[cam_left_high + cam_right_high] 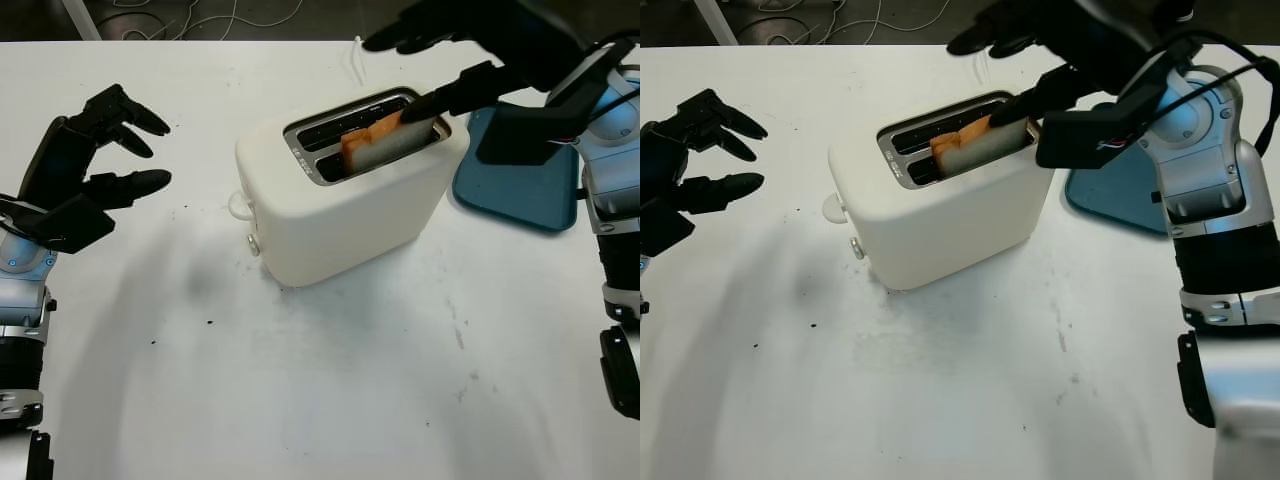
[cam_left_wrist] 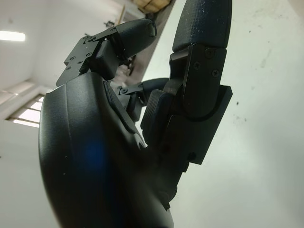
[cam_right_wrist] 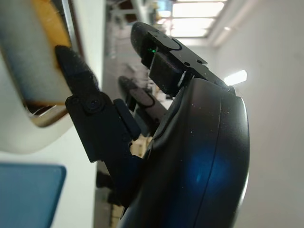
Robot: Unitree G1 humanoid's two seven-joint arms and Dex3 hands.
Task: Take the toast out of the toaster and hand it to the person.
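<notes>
Left eye view: a white toaster (image 1: pixel 345 195) stands mid-surface (image 1: pixel 330 380), with a slice of toast (image 1: pixel 385 142) sticking up out of the slot nearer the robot. The right hand (image 1: pixel 455 60) hangs over the toaster's right end, one finger (image 1: pixel 455 95) touching the toast's right edge and the others stretched above the slots, not closed on it. A blue tray (image 1: pixel 525 180) lies just right of the toaster; the left hand (image 1: pixel 95 160) hovers open, fingers spread, well to the left.
</notes>
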